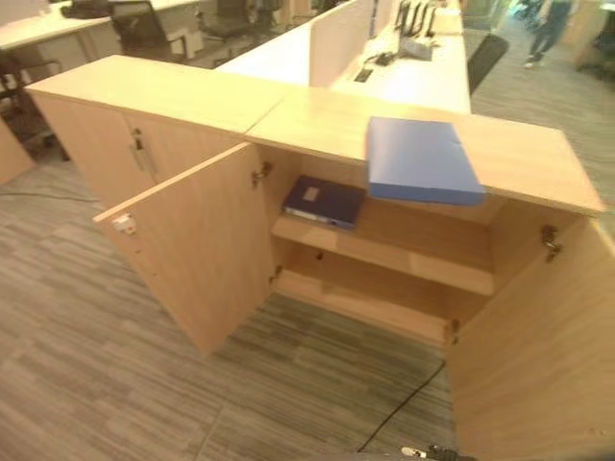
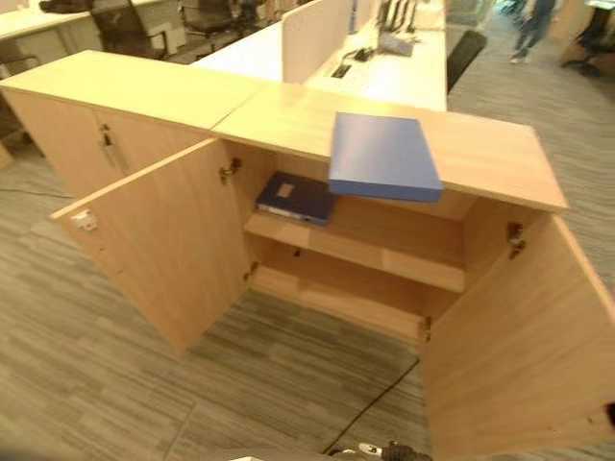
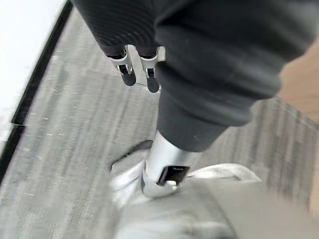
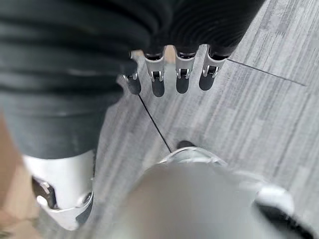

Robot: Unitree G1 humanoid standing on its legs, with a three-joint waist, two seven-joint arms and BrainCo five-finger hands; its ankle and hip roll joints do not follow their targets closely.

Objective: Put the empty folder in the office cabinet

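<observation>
A light blue folder (image 1: 421,160) lies flat on top of the wooden office cabinet (image 1: 298,115), its near edge hanging a little over the front. Both cabinet doors stand wide open: the left door (image 1: 192,250) and the right door (image 1: 538,336). Inside, a dark blue folder (image 1: 324,202) lies at the left end of the upper shelf (image 1: 413,257). My left hand (image 3: 128,74) hangs over the grey carpet with relaxed fingers, holding nothing. My right hand (image 4: 182,79) also hangs over the carpet, fingers straight and empty. Both hands are far from the folders.
A second cabinet (image 1: 125,125) with shut doors adjoins on the left. Behind stand white desks (image 1: 413,72) with a partition and office chairs (image 1: 144,29). A person (image 1: 548,29) walks at the far right. Grey carpet (image 1: 115,384) lies in front of the cabinet.
</observation>
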